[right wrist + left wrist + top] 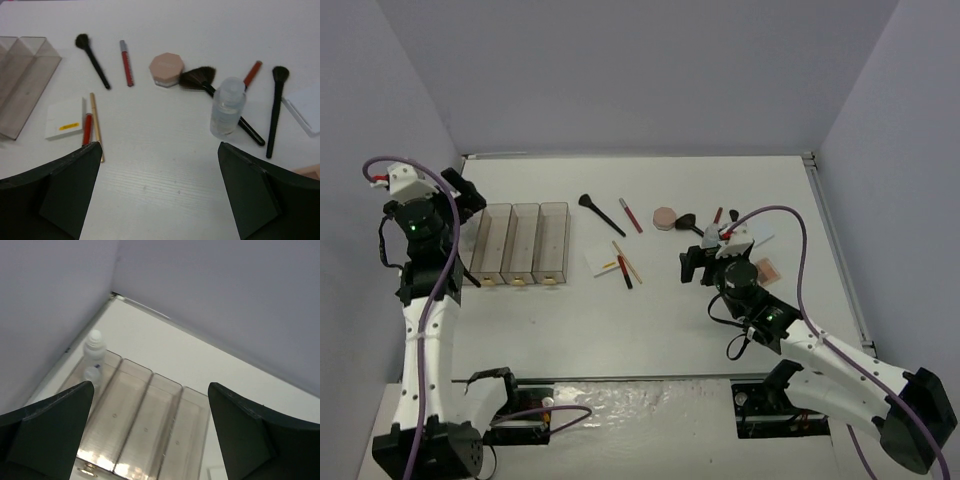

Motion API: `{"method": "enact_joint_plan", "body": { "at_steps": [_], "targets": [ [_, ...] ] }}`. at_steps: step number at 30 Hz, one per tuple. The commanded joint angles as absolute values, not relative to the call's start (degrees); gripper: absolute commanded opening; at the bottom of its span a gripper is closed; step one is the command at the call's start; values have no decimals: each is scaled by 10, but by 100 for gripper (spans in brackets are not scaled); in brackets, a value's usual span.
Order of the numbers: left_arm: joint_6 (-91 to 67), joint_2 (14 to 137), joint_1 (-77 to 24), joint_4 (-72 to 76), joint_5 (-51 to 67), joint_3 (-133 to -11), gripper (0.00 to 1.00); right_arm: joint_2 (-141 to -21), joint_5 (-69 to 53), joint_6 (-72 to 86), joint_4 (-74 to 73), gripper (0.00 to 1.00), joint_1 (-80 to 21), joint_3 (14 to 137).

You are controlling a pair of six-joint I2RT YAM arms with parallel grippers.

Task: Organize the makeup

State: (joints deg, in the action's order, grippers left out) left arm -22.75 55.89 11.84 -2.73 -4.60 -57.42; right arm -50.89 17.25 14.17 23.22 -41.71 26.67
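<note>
Our left claw (151, 386) gapes above 4 clear plastic bins (167, 380); the small white bottle (93, 352) stands in the leftmost bin, ahead-left.

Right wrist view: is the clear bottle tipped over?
No, the clear bottle stands upright on the table, cap up, in front of the fan brush handle.

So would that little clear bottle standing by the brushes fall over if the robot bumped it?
Probably. The clear bottle stands upright, tall for its narrow base, so a push near the cap would likely tip it. Its round body would then probably roll. It looks like light plastic.
</note>
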Motion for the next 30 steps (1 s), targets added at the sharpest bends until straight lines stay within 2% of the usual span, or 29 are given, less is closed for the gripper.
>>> {"method": "enact_joint_plan", "body": {
  "at_steps": [1,5,9,20,27,30],
  "targets": [
    [-234,482,75,-121,109,-558,97,-549,320,185,357,96,-412,228],
    [-218,431,39,-165,152,-520,97,-618,328,188,440,93,-393,208],
    [-198,385,32,-193,172,-481,97,-721,283,200,544,93,-331,198],
    [-185,375,19,-214,166,-481,97,-917,215,104,701,88,-274,244],
    [-186,378,18,-214,174,-478,97,-975,189,88,752,78,-262,265],
    [-188,380,18,-213,176,-478,97,-985,192,89,762,78,-256,271]
  ]
}}
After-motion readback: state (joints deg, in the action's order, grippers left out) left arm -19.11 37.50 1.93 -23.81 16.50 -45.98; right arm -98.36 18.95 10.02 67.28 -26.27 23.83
